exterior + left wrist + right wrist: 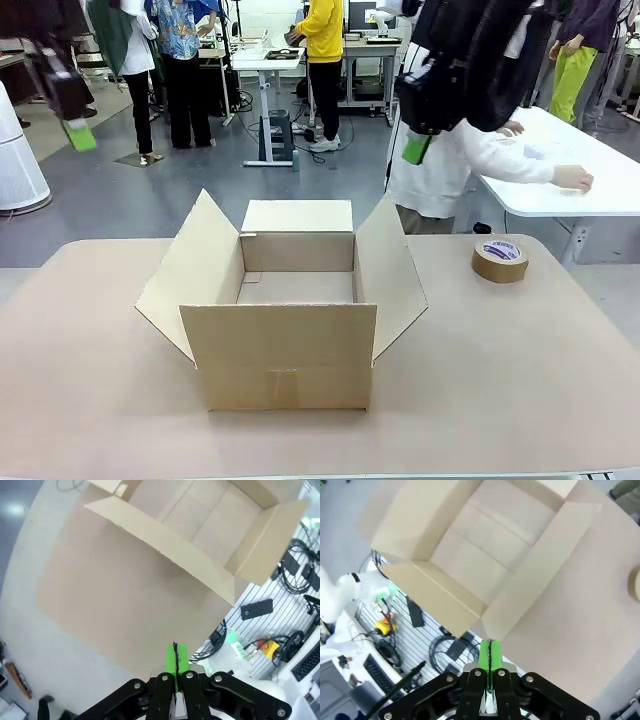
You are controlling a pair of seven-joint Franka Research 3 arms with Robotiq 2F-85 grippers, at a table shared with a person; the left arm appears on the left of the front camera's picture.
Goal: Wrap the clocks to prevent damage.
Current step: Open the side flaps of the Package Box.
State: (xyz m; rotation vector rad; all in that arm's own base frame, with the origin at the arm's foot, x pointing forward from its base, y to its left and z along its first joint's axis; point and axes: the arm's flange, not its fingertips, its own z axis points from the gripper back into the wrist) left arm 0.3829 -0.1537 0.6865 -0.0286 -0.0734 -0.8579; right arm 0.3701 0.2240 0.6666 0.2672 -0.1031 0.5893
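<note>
An open cardboard box (285,340) stands in the middle of the tan table (500,370), all flaps spread and its inside bare. My left gripper (79,135) hangs high over the far left, blurred, its green pads pressed together on nothing. High up at the right of the box hangs my right gripper (416,149), shut and empty too. From above, the left wrist view shows the shut left gripper (176,652) off to the side of the box (200,525). In the right wrist view the right gripper (489,651) is shut over the box (485,545).
A roll of brown tape (500,258) lies on the table at the back right, with its edge (636,585) at the right border of the right wrist view. A person in a white sleeve (500,160) leans on a white table (600,190) behind.
</note>
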